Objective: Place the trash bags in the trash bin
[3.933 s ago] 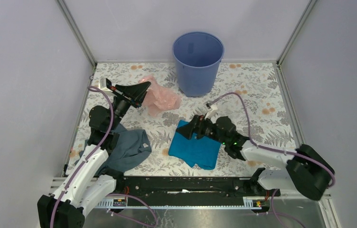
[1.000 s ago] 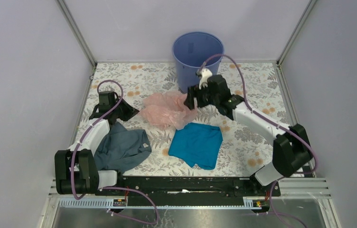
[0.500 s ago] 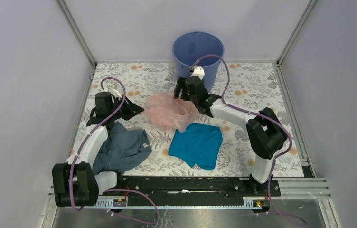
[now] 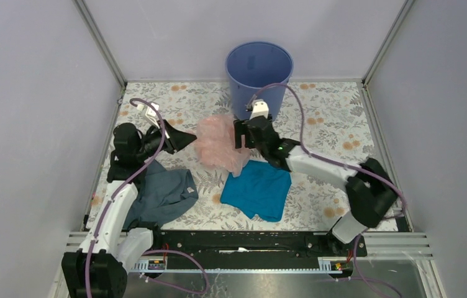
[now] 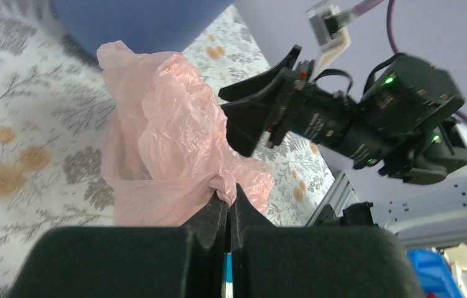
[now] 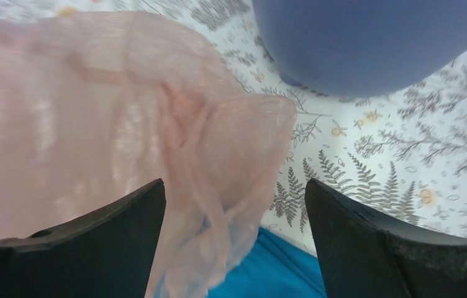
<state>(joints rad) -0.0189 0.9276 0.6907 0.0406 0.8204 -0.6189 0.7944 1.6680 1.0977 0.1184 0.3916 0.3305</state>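
The left arm point(image 4: 114, 208) and right arm point(image 4: 315, 166) are white-linked, black-jointed, trailing purple cables point(image 4: 279, 85).

Trash bag point(image 4: 218, 144) held up by the left gripper point(image 4: 190, 137), between it and the right gripper point(image 4: 238, 134).
The trash bin point(image 4: 259, 81) is standing at the far edge of the worktop point(image 4: 336, 118), behind the bag; the flat cloth point(image 4: 257, 189) is lying just before the bag, the crumpled garment point(image 4: 159, 195) left of it.

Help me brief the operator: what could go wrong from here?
The left end effector pinches only a thin twist of the bag, so it might slip or tear. The open right end effector straddles the bag near the teal cloth and might catch that too.
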